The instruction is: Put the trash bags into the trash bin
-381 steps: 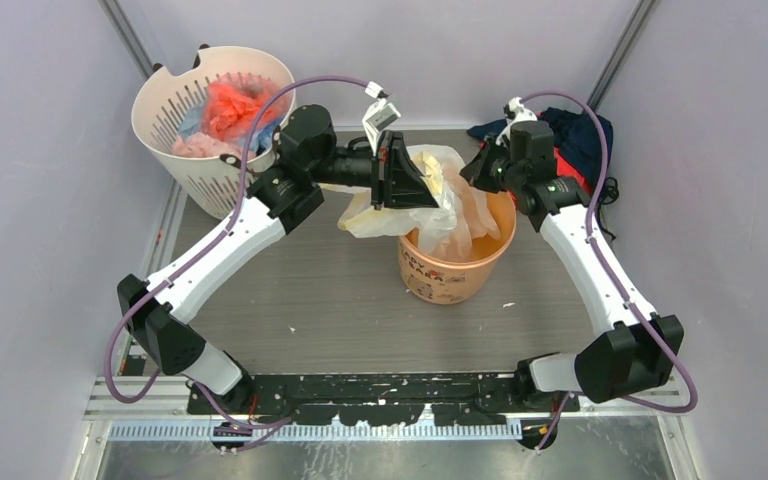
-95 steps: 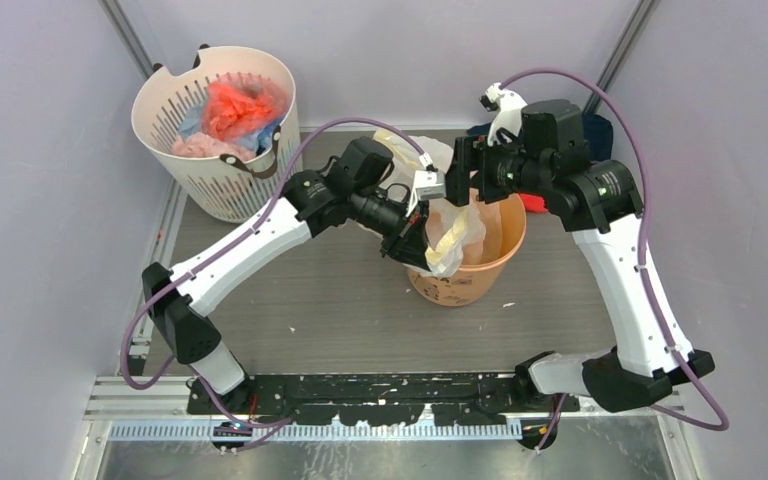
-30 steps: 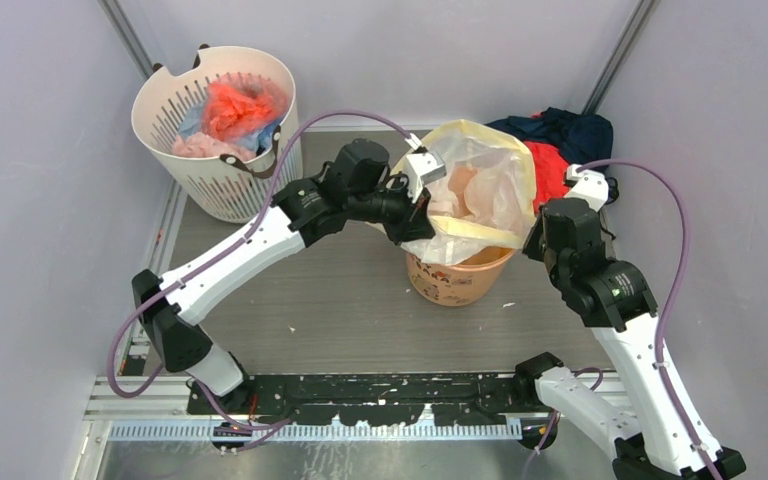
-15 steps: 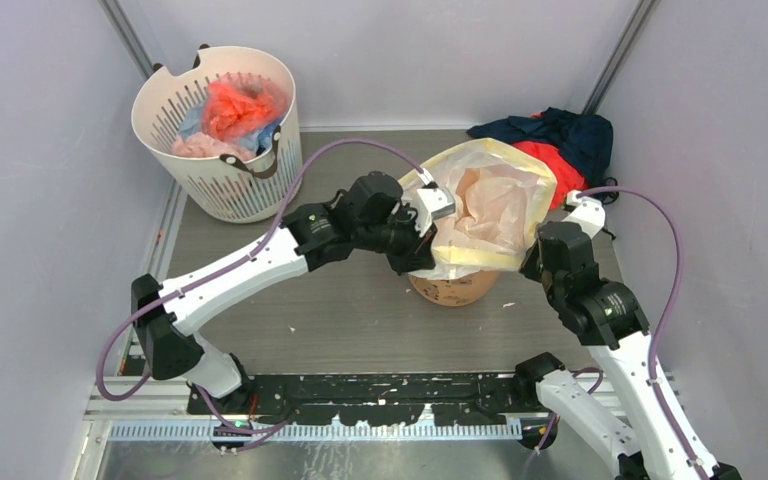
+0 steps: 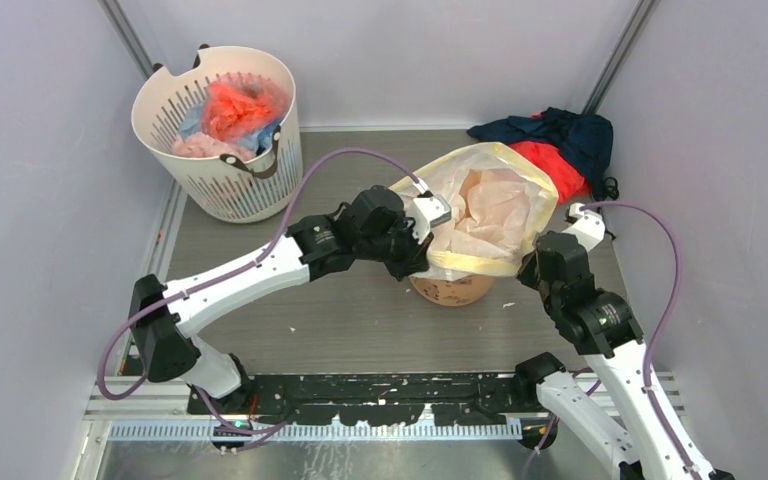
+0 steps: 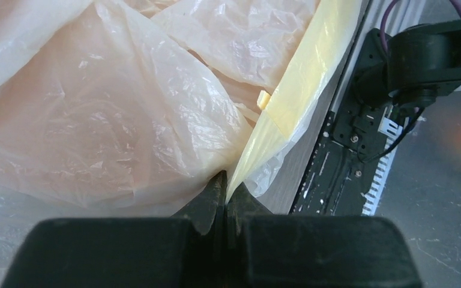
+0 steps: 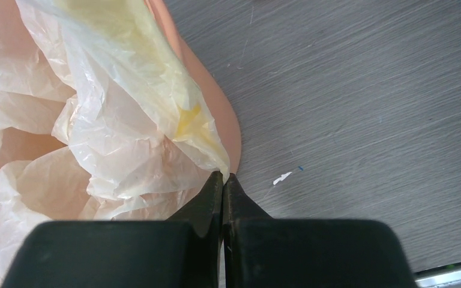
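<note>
The pale-yellow trash bag (image 5: 485,208) is spread open over the orange trash bin (image 5: 452,289), covering most of it; only the bin's lower front wall shows. My left gripper (image 5: 418,258) is shut on the bag's rim at the left side; in the left wrist view the yellow edge of the bag (image 6: 288,102) runs into the closed tips of the gripper (image 6: 225,180). My right gripper (image 5: 532,262) is shut on the rim at the right side. In the right wrist view its tips (image 7: 222,177) pinch the film (image 7: 126,108) beside the bin's wall (image 7: 228,132).
A white slotted basket (image 5: 250,185) with red, pink and blue bundles stands at the back left. A red and navy cloth heap (image 5: 560,140) lies at the back right. Small white scraps (image 5: 507,304) dot the grey tabletop.
Both grippers have moved down and toward the near side, drawing the bag's open mouth lower over the bin. The bag now hides more of the bin's rim.
</note>
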### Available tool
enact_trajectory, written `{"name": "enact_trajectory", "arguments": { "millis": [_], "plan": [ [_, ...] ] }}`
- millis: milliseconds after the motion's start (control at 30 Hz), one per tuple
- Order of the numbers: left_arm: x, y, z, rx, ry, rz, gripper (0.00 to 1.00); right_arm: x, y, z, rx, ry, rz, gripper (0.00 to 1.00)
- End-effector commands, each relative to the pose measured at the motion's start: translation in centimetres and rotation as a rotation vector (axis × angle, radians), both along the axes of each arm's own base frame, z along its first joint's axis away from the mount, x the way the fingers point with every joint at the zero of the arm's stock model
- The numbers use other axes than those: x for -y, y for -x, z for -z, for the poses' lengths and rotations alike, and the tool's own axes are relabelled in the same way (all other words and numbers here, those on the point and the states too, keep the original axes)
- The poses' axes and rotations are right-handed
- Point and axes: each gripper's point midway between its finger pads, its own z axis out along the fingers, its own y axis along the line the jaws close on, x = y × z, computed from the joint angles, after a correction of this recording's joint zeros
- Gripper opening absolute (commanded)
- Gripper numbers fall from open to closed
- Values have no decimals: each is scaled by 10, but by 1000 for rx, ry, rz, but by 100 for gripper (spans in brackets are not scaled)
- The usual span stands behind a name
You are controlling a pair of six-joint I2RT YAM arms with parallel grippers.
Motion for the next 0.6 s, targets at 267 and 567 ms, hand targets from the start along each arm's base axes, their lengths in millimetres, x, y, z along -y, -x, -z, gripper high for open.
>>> {"name": "enact_trajectory", "arguments": {
  "millis": [267, 567],
  "plan": [
    [-12, -35, -25, 125, 82, -200, 0, 8, -6, -5, 79, -51, 94, 1],
    [-34, -53, -12, 148, 85, -385, 0, 9, 1, -14, 109, -74, 93, 1]
  ]
}}
